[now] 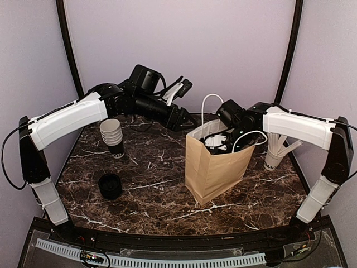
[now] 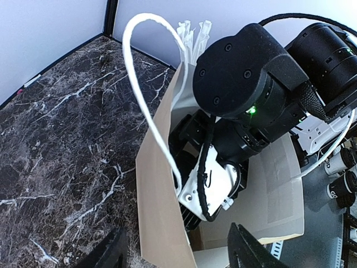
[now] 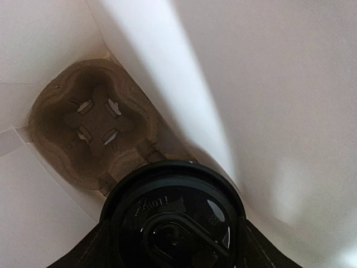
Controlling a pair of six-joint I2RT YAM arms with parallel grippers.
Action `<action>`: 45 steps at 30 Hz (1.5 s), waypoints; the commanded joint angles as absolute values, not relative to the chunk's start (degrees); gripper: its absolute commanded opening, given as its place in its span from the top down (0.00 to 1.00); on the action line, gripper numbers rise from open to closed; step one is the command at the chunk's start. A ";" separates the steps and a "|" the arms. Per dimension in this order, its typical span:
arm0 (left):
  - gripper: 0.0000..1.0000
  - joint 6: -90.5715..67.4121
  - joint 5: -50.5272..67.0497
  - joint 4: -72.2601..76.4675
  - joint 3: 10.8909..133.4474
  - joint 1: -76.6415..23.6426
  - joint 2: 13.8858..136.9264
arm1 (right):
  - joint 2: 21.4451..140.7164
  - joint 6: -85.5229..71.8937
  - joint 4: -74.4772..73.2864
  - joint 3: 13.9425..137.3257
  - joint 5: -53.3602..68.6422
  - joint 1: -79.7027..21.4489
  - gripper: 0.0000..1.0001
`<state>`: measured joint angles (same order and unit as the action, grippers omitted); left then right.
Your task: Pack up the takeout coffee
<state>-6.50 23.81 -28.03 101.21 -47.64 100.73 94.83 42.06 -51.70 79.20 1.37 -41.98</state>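
The takeout coffee shows in the right wrist view as a round black lid (image 3: 175,215) marked "HOT!". My right gripper (image 3: 175,248) is shut on it, a finger on each side, inside the brown paper bag (image 1: 215,167). A brown pulp cup carrier (image 3: 92,120) lies on the bag's floor below, with an empty socket beside the cup. In the top view the right gripper (image 1: 221,139) is sunk into the bag's mouth and the cup is hidden. My left gripper (image 2: 175,254) is open, its fingers in the air just off the bag's back left rim (image 1: 192,133).
A stack of lidless black-and-white cups (image 1: 112,137) stands at the left. A stack of black lids (image 1: 110,186) sits in front of it. A white cup of white stirrers (image 1: 274,159) stands right of the bag. The bag's white cord handle (image 2: 145,95) arches up.
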 commanded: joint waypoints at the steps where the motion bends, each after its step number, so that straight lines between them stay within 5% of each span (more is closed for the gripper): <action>1: 0.36 -5.63 23.51 -29.38 100.79 -47.41 98.44 | 95.04 40.44 -60.47 81.47 0.90 -42.42 0.35; 8: 0.35 -5.90 24.47 -29.27 101.03 -47.98 99.82 | 94.32 39.85 -61.73 84.19 1.79 -43.00 0.02; 23: 0.41 -5.90 21.29 -35.58 113.00 -51.73 107.87 | 93.70 41.80 -66.80 97.56 6.75 -43.55 0.01; 45: 0.46 -8.61 17.45 -31.96 108.49 -53.05 102.76 | 88.29 44.92 -66.87 97.82 1.41 -43.50 0.01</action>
<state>-8.19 20.47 -31.44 112.62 -52.66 106.85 91.09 44.36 -73.03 96.29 2.35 -42.76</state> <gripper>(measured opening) 0.536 0.986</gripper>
